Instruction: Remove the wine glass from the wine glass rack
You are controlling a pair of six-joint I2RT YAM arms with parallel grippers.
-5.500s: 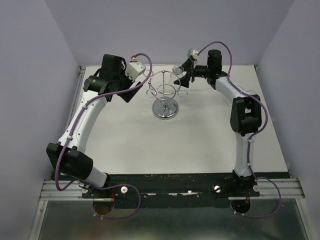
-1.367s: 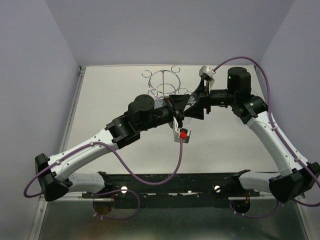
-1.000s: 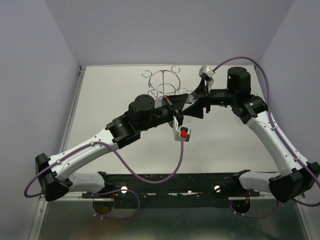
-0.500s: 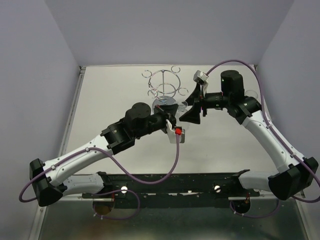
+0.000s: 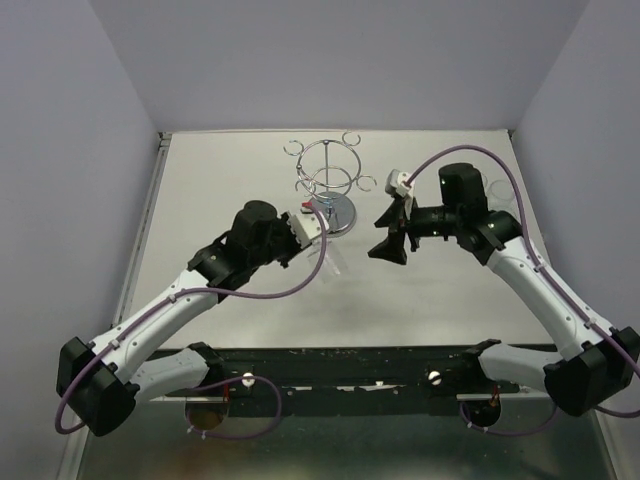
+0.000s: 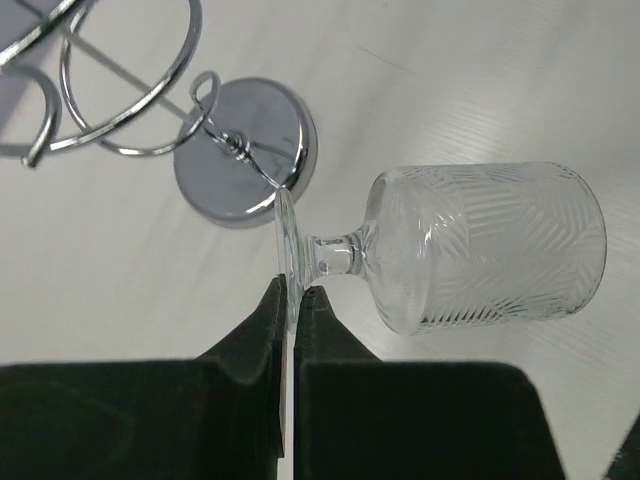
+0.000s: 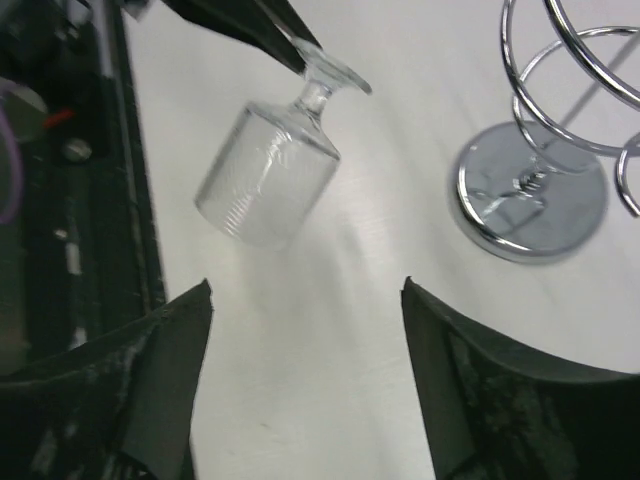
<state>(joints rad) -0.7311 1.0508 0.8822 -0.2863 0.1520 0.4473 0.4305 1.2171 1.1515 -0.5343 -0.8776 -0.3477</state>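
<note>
The wine glass (image 6: 490, 250) is clear with a cut pattern. It hangs from my left gripper, tilted on its side above the table. My left gripper (image 6: 295, 295) is shut on the thin rim of its foot. The chrome rack's round base (image 6: 245, 150) lies just behind the foot. In the right wrist view the wine glass (image 7: 265, 180) is ahead and to the left, with the left fingers (image 7: 250, 25) pinching its foot. My right gripper (image 7: 305, 290) is open and holds nothing. It hovers over bare table, short of the glass and right of it (image 5: 388, 242).
The rack stands upright at the back middle of the white table (image 5: 220, 190), with its rings and small loops in the air. Purple-grey walls close in the back and sides. A black rail (image 5: 330, 355) with the arm bases runs along the near edge.
My left arm has moved in toward the middle of the table and holds the glass, still beside the rack. My right gripper has let go of the bowl and pulled back.
</note>
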